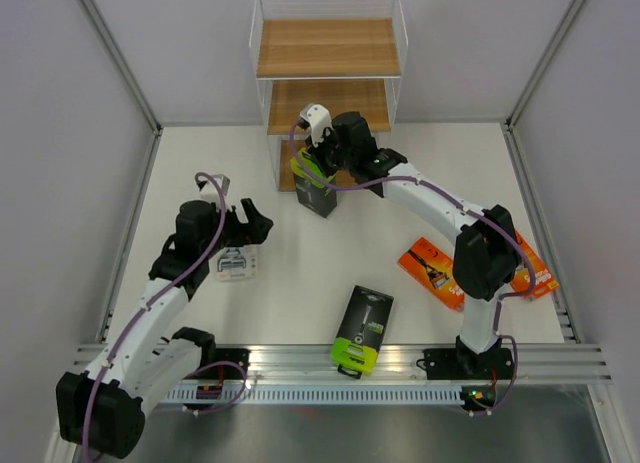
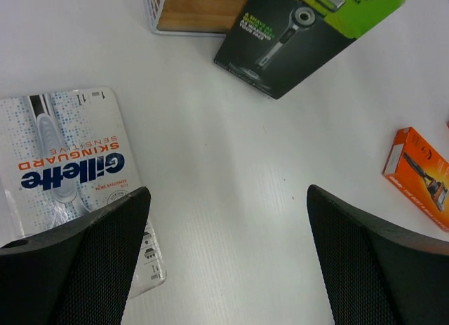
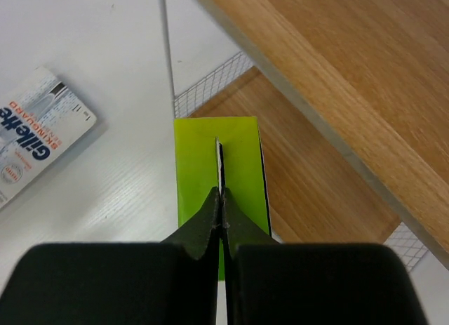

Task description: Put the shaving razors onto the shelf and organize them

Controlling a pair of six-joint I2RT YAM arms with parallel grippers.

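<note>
My right gripper [image 1: 318, 155] is shut on the thin tab atop a black razor pack with a lime-green end [image 1: 315, 188], holding it upright just in front of the shelf's [image 1: 328, 48] bottom board, at its left corner. The right wrist view shows the lime top [image 3: 242, 156] under my closed gripper [image 3: 222, 199]. My left gripper [image 1: 245, 223] is open and empty over the table, beside the clear-and-blue blister pack [image 1: 236, 263], which lies flat. A second black pack [image 1: 363, 326] lies near the front rail. Two orange packs [image 1: 432, 271] [image 1: 530, 273] lie on the right.
The left wrist view shows the blister pack [image 2: 63, 163] by my left finger, the held black pack [image 2: 302, 30], one orange pack [image 2: 421, 176] and the shelf's wire corner [image 2: 196, 9]. Shelf boards [image 3: 330, 65] are bare. Grey walls enclose the table.
</note>
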